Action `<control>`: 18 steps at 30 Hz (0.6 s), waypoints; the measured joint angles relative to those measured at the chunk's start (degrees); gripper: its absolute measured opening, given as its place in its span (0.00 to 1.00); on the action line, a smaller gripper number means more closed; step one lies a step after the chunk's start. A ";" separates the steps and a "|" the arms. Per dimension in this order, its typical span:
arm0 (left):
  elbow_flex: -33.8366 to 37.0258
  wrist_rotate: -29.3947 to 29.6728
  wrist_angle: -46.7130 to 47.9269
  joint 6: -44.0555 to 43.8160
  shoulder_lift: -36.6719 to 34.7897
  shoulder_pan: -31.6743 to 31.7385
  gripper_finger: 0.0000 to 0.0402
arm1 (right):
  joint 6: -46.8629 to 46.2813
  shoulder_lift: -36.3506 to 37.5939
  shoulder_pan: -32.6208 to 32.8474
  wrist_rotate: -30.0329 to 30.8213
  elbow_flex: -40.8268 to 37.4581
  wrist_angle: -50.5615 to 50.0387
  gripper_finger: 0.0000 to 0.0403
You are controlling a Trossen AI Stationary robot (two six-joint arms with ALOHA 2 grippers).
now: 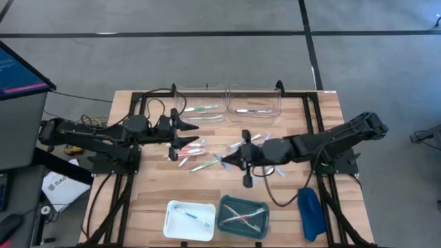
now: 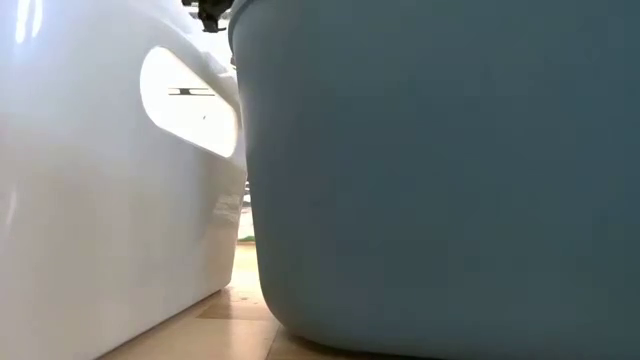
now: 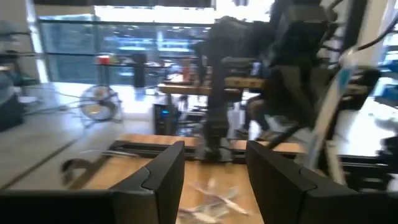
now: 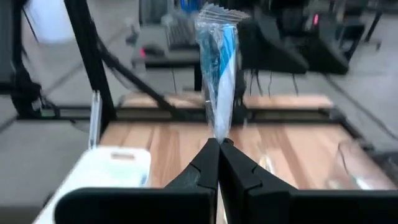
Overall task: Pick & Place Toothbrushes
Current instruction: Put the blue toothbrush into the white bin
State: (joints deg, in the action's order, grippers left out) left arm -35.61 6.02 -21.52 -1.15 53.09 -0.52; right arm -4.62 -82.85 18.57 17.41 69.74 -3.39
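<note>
Right end effector point(image 4: 219, 144) pressed together, pinching the lower end of a clear-wrapped blue toothbrush point(image 4: 219, 68), just beside the loose pile point(image 1: 200, 150) of toothbrushes on the table point(image 1: 289, 200), on the side facing the right arm. Lifted clear of the pile, from the look of the right wrist view. Long axis standing straight out from the fingertips, crimped wrapper end farthest from the grip; head or handle outward, cannot tell through the wrapper.

Likely very light and stiff inside a slick, crinkly film; apt to slide or swivel in a pinch this close to one end. Safer taken nearer mid-length and squarely across the long axis, firmly enough to bite through the film onto the stick itself. No fragility to speak of, only a risk of slipping out on a fast swing.

Left end effector point(image 3: 214, 149) spread, nothing between the fingers, hovering at the opposite edge of the pile. Pile's sticks fanned in many directions, no shared axis.
</note>
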 joint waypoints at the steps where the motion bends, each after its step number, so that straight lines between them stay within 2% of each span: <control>1: 0.01 -0.48 0.14 -0.35 -0.15 -0.30 0.41 | -0.78 -1.27 -0.03 0.07 1.77 -2.28 0.00; 6: 0.00 -0.48 0.22 -0.44 -0.53 -1.60 0.41 | -2.56 -8.34 -0.06 0.19 8.03 -9.25 0.00; 8: 0.00 0.11 0.36 -0.46 -0.67 -1.61 0.41 | -3.81 -11.44 -0.20 -2.49 11.13 -11.98 0.00; 10: 0.00 3.16 2.08 -0.01 -1.39 -1.61 0.41 | -5.32 -14.52 -0.40 -6.66 15.25 -14.64 0.00; 12: -0.03 9.28 5.35 2.33 -2.58 -1.42 0.41 | -6.40 -18.10 -0.08 -9.42 20.89 -18.14 0.00; 18: -0.07 31.29 18.50 1.78 -9.86 -0.79 0.41 | -8.76 -29.49 1.53 -10.00 40.00 -32.55 0.00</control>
State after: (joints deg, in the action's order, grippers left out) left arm -35.68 37.31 -3.02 0.63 43.23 -1.31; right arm -13.39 -112.34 20.09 7.41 109.74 -35.94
